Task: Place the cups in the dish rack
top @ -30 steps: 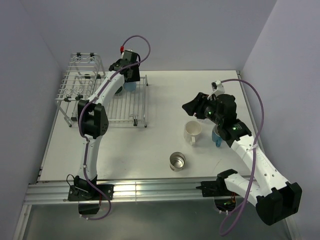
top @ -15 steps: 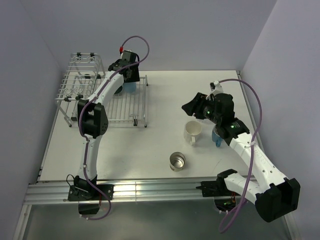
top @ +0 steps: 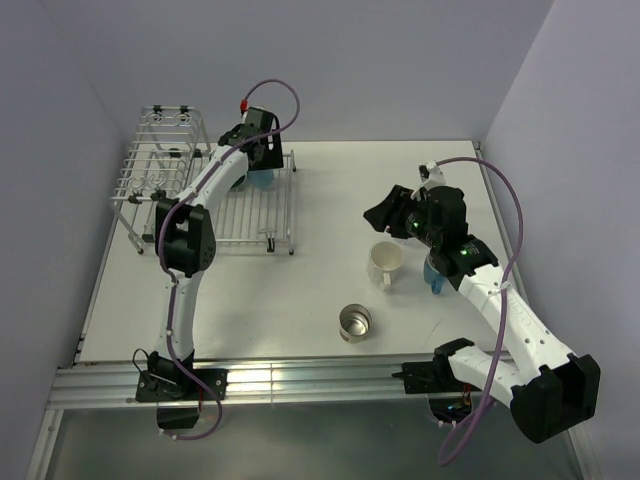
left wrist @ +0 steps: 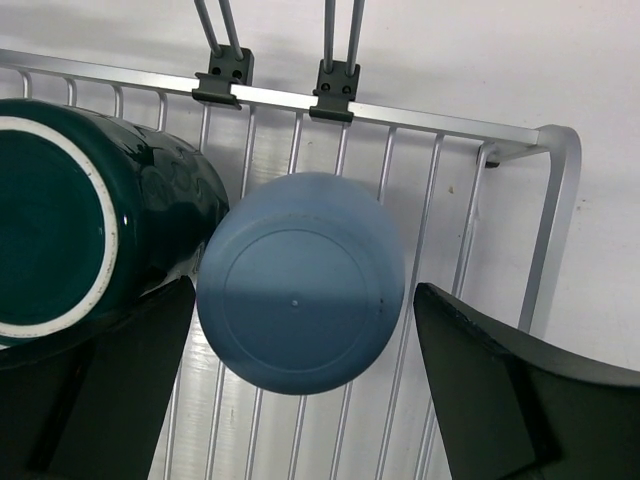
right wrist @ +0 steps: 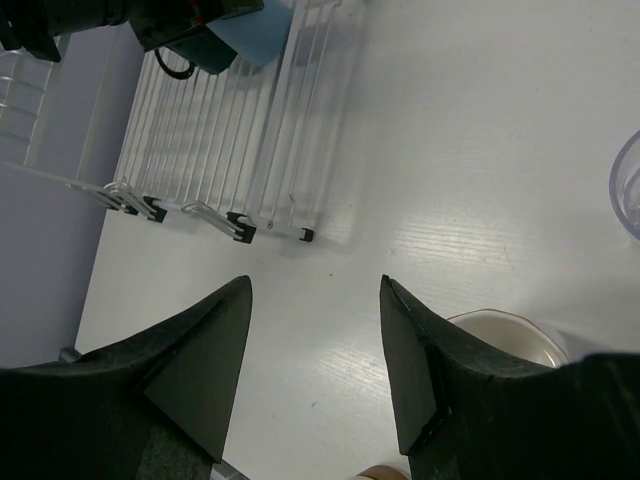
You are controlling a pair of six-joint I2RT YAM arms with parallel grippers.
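The left gripper stands wide open over the dish rack, its two dark fingers spread to either side of the blue tumbler and gripping nothing. The tumbler sits upside down on the flat grid tray, in the tray's 1 o'clock corner. Just beside it at 9 o'clock is the dark teal mug, its base also turned up. The rack takes up the 10 o'clock part of the bench. The right gripper hangs above the bench towards 3 o'clock, partly open and empty. Below it, the cream mug stands upright, with the blue mug at its 3 o'clock, partly hidden under the arm. The steel cup stands at the cream mug's 7 o'clock. The clear glass shows only at the edge of the right wrist view.
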